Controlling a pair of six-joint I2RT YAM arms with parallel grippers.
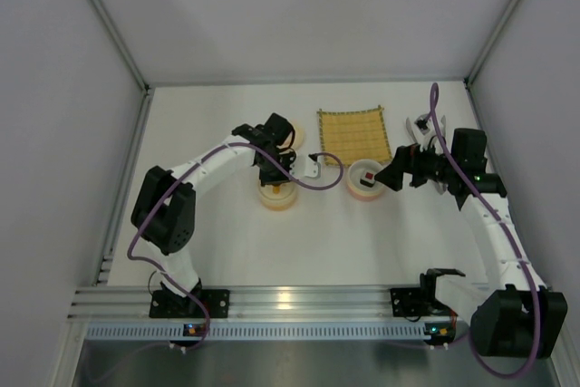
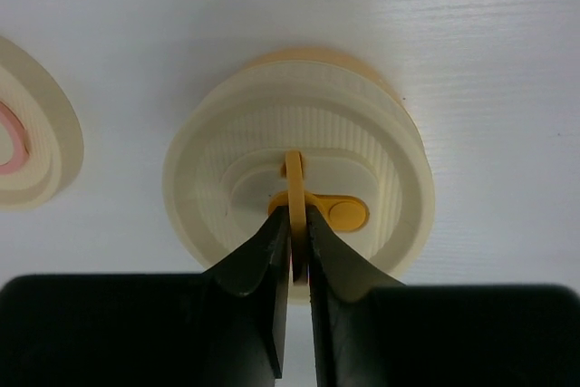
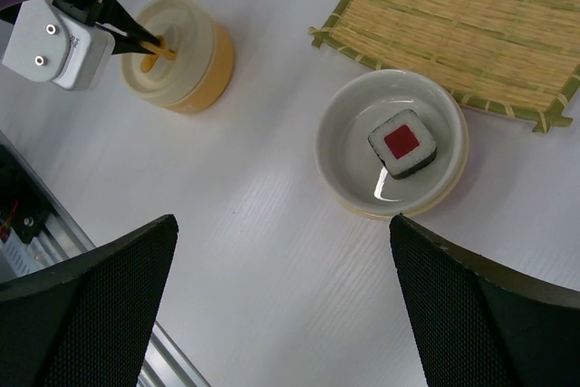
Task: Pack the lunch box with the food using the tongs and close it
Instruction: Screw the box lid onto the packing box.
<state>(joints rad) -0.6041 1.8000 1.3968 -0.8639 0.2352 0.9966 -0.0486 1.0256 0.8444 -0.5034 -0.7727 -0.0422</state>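
The top camera is looking down from high behind the near edge at the whole table (image 1: 227,242). The left wrist camera is facing down, very near the lidded pot (image 2: 299,133). The right wrist camera is looking from higher, sharing this pot and the bowl (image 3: 349,133) with the top view.

Tabletop (image 3: 272,251): white, faint grain, low sheen.
Lid (image 2: 381,124): cream plastic, finely ribbed, matt.
Bowl (image 3: 349,133): smooth, glossy, reflective inside.
Mat (image 3: 471,24): woven straw-coloured slats, rough, possibly bamboo.
Sushi piece (image 3: 403,142): grainy white rim, dark matt wrap.
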